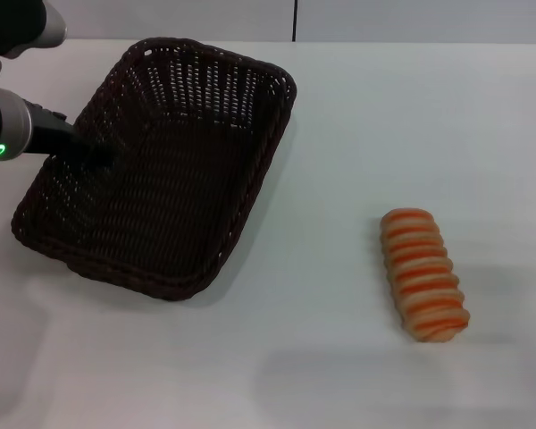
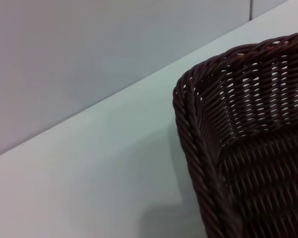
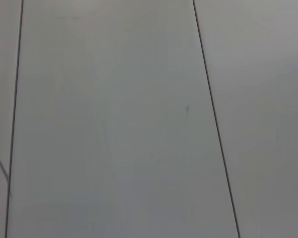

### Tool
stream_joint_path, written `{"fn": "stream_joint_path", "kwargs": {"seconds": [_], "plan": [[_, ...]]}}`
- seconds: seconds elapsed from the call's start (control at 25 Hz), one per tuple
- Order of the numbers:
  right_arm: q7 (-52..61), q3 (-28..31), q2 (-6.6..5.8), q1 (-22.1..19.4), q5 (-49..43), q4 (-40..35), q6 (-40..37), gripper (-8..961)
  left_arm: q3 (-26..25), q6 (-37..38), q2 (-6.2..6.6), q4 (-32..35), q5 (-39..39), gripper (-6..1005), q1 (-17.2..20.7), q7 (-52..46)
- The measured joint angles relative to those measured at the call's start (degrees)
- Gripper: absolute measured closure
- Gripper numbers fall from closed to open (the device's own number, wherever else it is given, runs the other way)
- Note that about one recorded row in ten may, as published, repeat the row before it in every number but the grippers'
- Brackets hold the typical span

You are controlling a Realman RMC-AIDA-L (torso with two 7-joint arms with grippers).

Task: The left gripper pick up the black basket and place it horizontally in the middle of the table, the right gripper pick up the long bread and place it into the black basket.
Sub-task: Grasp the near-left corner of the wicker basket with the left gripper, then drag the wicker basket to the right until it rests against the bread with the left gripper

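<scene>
at the left rim of the dark woven wicker basket [image 1: 161, 170] on the white worktop [image 1: 339, 134], the left tool [image 1: 94, 154] reaches in, grip state untellable; next: clamp rim, lift, turn it crosswise to centre

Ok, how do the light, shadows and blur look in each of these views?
Head view: even light, a soft shadow beside the long bread, and the left gripper smeared dark against the black basket. Left wrist view: the basket's braided rim goes soft toward the frame edge, its shadow faint on the table. Right wrist view: only flat grey panels, no glare.
</scene>
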Motion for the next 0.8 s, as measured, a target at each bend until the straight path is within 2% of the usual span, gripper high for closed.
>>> {"fn": "stream_joint_path", "kwargs": {"seconds": [0.24, 0.36, 0.8], "plan": [[0.0, 0.0, 0.0, 0.0, 0.0, 0.08, 0.06, 148, 0.26, -4.2, 0.18, 2.77, 2.72, 292, -2.8, 1.28], [0.0, 0.0, 0.0, 0.0, 0.0, 0.31, 0.03, 148, 0.38, -4.81, 0.04, 2.08, 3.78, 296, -2.81, 0.88], [0.0, 0.0, 0.09, -0.09, -0.07, 0.38, -0.1, 148, 0.52, -5.28, 0.07, -1.26, 3.8, 601, -1.43, 1.35]]}}
